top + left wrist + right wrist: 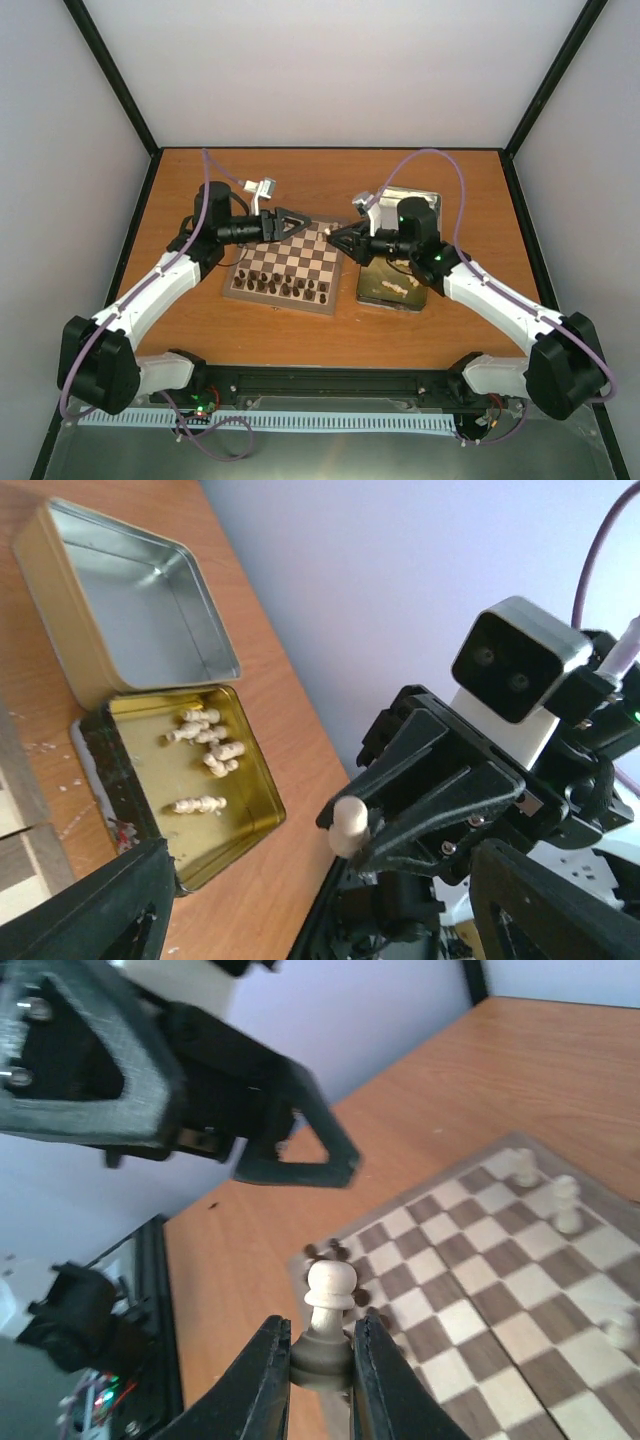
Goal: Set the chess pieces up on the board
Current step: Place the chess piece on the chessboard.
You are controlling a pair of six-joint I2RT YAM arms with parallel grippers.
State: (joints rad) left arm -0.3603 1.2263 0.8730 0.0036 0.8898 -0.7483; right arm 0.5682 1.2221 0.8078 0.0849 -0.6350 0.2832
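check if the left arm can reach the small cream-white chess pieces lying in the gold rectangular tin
Probably not: the right arm hangs over the gold rectangular tin, and the right gripper, shut on a cream pawn, sits between it and the open left gripper.

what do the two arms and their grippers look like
The left arm and right arm have white links and bulky black joints. A purple cable loops along each. The left gripper and right gripper are black with triangular open-frame fingers. Each wrist has a white camera housing, and the right arm shows green lights.
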